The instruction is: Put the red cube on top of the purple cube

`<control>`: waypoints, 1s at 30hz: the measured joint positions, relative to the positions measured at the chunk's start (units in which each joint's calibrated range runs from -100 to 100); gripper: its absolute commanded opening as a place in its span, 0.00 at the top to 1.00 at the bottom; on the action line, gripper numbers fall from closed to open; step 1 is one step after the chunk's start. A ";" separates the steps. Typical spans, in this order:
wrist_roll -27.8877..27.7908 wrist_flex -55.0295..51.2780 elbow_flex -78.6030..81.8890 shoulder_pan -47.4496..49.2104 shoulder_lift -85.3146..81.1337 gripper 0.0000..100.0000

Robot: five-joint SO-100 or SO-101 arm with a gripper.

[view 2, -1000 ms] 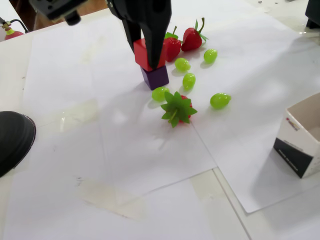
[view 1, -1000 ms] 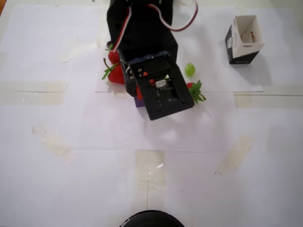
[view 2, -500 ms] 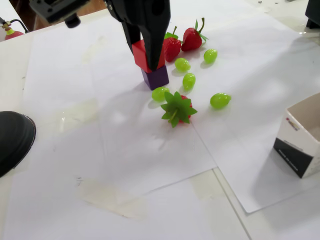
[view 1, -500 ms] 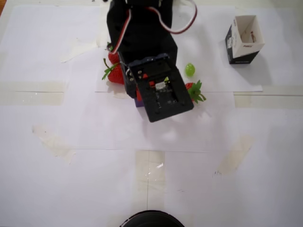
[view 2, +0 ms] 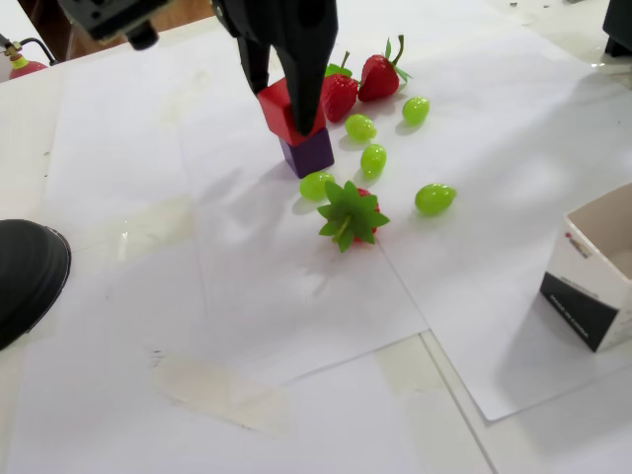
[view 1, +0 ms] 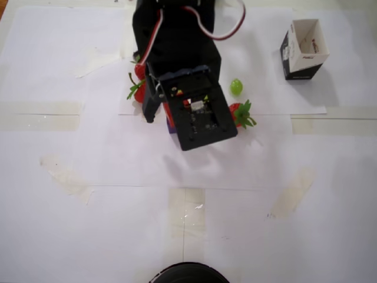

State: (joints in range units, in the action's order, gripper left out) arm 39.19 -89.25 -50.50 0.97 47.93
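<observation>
In the fixed view the red cube rests on top of the purple cube, slightly tilted and offset to the left. My gripper hangs over the stack with its fingers spread to either side of the red cube; the left finger stands clear of the cube's face. From overhead the black gripper covers the stack, and a sliver of the purple cube shows at its left edge. A thin strip of the red cube shows there too.
Two strawberries lie just behind the cubes and a third strawberry in front. Several green grapes are scattered to the right. An open cardboard box stands at the right, a black round object at the left edge.
The gripper has opened: its left finger swung away from the red cube, which stays on the purple cube. The arm itself has hardly moved.
</observation>
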 measured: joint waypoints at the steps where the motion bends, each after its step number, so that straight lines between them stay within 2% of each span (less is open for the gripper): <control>1: 0.34 -0.71 -0.36 0.00 0.00 0.68; 22: 3.13 -3.64 -1.81 1.20 0.00 0.68; 30: 4.44 -3.64 -1.18 1.12 -6.36 0.69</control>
State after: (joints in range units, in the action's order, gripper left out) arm 43.64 -92.89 -51.67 2.10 41.57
